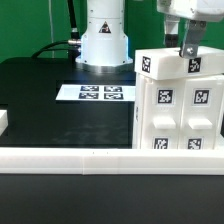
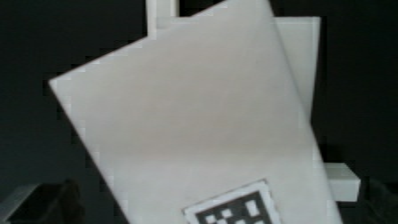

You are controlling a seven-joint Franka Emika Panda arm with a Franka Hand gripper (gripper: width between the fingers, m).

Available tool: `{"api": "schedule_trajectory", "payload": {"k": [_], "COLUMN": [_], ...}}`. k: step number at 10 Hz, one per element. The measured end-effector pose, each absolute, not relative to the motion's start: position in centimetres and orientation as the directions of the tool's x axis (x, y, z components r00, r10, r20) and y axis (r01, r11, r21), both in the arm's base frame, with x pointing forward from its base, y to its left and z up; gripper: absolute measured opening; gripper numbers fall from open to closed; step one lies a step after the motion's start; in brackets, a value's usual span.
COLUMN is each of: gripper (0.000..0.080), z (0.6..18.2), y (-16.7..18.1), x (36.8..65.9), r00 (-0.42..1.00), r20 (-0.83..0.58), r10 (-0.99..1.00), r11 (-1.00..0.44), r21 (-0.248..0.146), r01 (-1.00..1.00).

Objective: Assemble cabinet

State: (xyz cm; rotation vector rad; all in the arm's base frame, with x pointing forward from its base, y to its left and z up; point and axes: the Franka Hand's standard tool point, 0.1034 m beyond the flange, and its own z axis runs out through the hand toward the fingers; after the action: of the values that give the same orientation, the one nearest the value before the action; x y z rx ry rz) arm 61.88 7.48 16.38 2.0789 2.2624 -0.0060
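The cabinet (image 1: 178, 100) is a large white box with several black-and-white tags, standing at the exterior view's right, behind the white front rail. My gripper (image 1: 188, 48) comes down from the top right, and a dark finger reaches the cabinet's top edge. In the wrist view a tilted white face of the cabinet (image 2: 187, 120), with one tag at its near end, fills the space between my jaws. A dark finger (image 2: 43, 205) shows beside it, apart from the panel's edge. I cannot tell whether the jaws press on the cabinet.
The marker board (image 1: 100, 93) lies flat on the black table in front of the robot base (image 1: 104, 45). A long white rail (image 1: 100, 159) runs across the front. A small white block (image 1: 3, 121) sits at the left edge.
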Motion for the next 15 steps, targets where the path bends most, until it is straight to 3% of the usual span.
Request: {"api": "schedule_trajectory", "payload": {"k": [2,4,10,15], "gripper": [0.0797,0.0562,0.0560,0.0561], "z": [16.19,15.88,15.87,15.98], "y": [7.34,7.28,7.20,7.27], "x": [61.85,61.78,61.81,61.82], "r00": [-0.099,-0.099,-0.058,0.282], "r20": [-0.058,-0.062,-0.061,-0.043], "r10": [0.993,0.993,0.996,0.959], "r11": [0.102,0.101,0.060,-0.279], "r21": [0.040,0.035,0.038,0.058], "r01": [0.994,0.994,0.997,0.959]}}
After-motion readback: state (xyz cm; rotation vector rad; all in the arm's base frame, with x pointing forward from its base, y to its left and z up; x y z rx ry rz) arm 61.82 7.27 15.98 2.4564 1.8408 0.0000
